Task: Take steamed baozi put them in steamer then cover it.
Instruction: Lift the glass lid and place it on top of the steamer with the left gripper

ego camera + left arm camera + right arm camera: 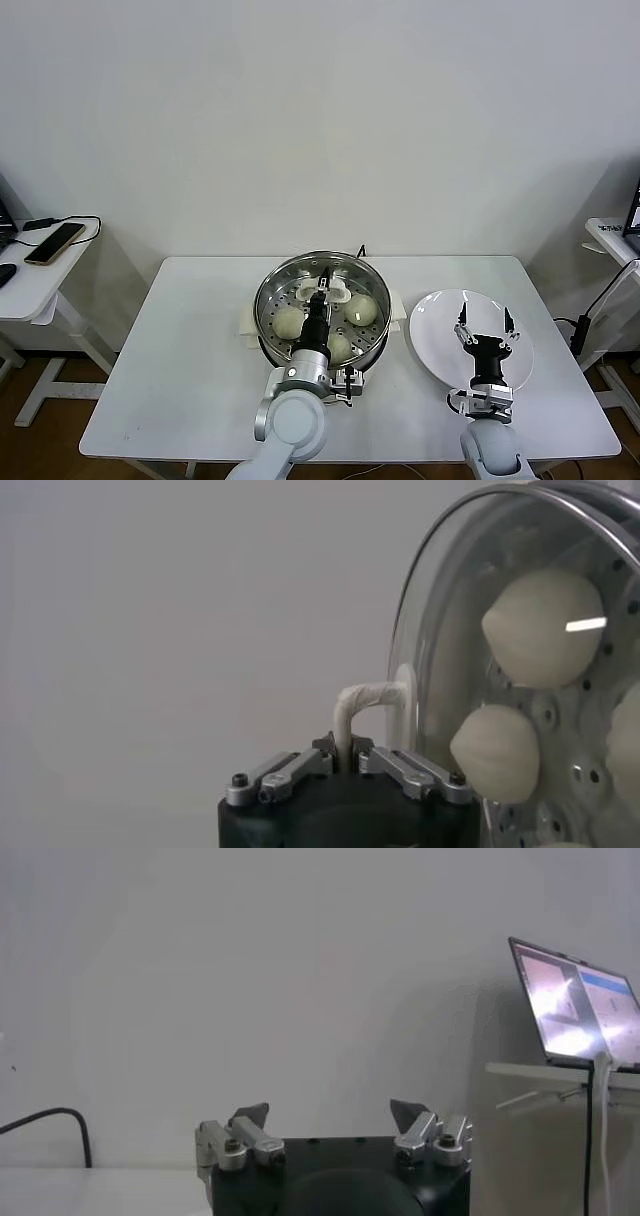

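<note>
White wall and a white table [180,380] frame the work, with the steamer [272,300] at the table's middle. The left gripper [345,755] is clenched on the cream-white handle [368,698] of the cover [330,265], its jaws pinching the thin loop from both sides. From the head view the glass cover appears to sit over the steamer's rim, and through it the steamed baozi [541,626] show on the perforated tray; three are plain there, a fourth I cannot confirm. To finish this step well, I judge the cover should be settled level so its metal rim seats all round, then the handle let go straight, without dragging the lid sideways. The handle lies right between the fingertips, and the buns just beyond the glass. The right gripper [486,329] hangs released, jaws wide, over the white plate [440,350] to the right of the steamer, holding nothing.
</note>
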`<state>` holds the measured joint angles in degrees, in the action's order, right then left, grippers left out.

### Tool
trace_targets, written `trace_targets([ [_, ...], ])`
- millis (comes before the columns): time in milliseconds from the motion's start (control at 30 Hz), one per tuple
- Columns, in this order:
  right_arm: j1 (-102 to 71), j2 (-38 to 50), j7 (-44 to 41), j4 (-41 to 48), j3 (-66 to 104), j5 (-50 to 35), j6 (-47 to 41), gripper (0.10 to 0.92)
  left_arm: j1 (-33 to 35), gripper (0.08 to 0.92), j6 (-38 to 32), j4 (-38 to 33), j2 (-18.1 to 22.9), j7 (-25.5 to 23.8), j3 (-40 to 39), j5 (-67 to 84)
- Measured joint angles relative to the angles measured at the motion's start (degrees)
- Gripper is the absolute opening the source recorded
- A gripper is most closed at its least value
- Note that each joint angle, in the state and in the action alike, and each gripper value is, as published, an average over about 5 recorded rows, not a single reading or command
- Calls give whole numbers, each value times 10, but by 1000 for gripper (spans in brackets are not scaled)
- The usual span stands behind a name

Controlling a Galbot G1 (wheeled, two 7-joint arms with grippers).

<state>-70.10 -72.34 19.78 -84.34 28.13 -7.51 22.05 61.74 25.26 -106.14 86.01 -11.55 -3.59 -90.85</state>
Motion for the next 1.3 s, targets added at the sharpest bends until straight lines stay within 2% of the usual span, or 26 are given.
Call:
trace_targets([
  [1000, 3, -1, 0, 1, 1, -2, 0, 823, -3, 190, -10, 15, 9, -11, 5, -13],
  [1100, 3, -1, 0, 1, 1, -2, 0, 823, -2, 223, -11, 17, 10, -7, 5, -15],
  [1300, 3, 1, 0, 1, 2, -2, 0, 823, -1, 386, -13, 17, 12, -1, 6, -18],
])
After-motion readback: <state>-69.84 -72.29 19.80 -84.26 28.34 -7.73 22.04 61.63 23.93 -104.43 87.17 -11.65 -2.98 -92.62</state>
